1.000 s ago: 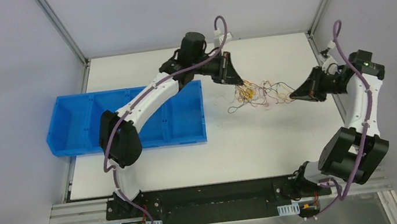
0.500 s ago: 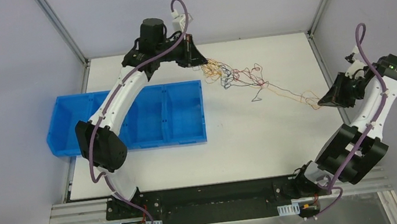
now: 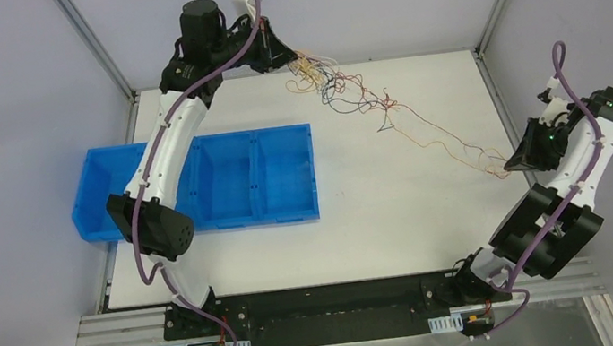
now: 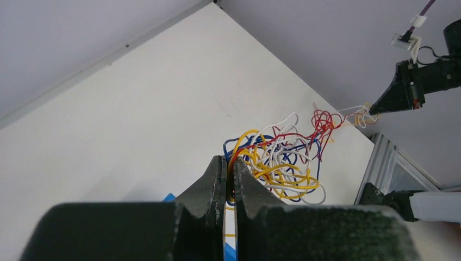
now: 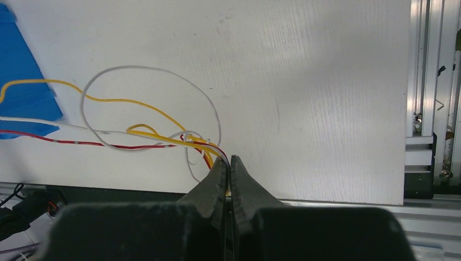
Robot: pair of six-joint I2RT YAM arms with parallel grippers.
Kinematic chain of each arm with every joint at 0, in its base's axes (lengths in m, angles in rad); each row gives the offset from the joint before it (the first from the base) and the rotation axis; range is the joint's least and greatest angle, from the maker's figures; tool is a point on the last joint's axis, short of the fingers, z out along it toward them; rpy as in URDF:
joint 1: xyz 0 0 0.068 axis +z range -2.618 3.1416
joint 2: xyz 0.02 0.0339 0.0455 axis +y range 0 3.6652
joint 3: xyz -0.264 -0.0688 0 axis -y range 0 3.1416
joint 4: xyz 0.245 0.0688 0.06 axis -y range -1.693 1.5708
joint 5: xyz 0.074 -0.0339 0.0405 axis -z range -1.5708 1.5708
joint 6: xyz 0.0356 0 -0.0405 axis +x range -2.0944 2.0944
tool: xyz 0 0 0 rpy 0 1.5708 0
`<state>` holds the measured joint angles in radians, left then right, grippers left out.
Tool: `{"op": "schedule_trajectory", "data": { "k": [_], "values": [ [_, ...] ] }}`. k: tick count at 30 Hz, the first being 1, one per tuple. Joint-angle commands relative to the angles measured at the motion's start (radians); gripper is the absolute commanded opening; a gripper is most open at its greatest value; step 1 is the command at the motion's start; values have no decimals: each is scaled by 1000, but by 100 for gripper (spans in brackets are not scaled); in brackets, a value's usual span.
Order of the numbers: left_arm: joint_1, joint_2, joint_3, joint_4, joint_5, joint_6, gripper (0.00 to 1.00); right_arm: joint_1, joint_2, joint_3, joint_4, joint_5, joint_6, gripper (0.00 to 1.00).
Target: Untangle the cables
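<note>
**Both grippers are holding the cables (image 3: 409, 122) strung out across the table (image 3: 365, 228).**

The left gripper (image 3: 291, 59), at the upper middle of the top view, is clamping its jaws on the dense knot of yellow, white, red and blue loops. The right gripper (image 3: 512, 168), at the right edge, is pinching shut on a few yellow, red and white strands. The bundle is running as one long diagonal from upper left to lower right, thick at the left gripper's end and thinning toward the right one, passing to the right of the blue bin (image 3: 202, 227). Whether its middle is touching the table I cannot tell. This looks like the spreading step, with most loops sitting knotted near the left jaws. The next move probably calls for singling out one strand and drawing it free without tightening the knot.
</note>
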<state>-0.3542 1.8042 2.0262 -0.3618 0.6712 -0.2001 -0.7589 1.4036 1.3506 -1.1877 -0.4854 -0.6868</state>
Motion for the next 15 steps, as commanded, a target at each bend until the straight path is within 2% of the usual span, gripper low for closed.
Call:
{"op": "schedule_trajectory", "data": {
  "k": [1, 4, 5, 8, 9, 11, 15],
  "values": [
    [-18, 60, 127, 52, 49, -40, 0, 14, 16, 6, -87, -38, -89, 0],
    [-103, 92, 149, 61, 139, -90, 0, 78, 21, 15, -204, -158, -134, 2],
    [-133, 102, 147, 67, 162, -113, 0, 104, 22, 18, -243, -197, -141, 9],
    [-211, 138, 124, 114, 197, -194, 0, 178, 12, 56, -268, -306, -95, 52],
    [-230, 148, 111, 149, 212, -234, 0, 202, 2, 73, -258, -345, -64, 62],
    [-259, 171, 81, 236, 240, -312, 0, 251, -26, 106, -213, -406, 4, 73],
    [-302, 221, 66, 345, 298, -433, 0, 363, -120, 106, -29, -473, 166, 84]
  ]
}}
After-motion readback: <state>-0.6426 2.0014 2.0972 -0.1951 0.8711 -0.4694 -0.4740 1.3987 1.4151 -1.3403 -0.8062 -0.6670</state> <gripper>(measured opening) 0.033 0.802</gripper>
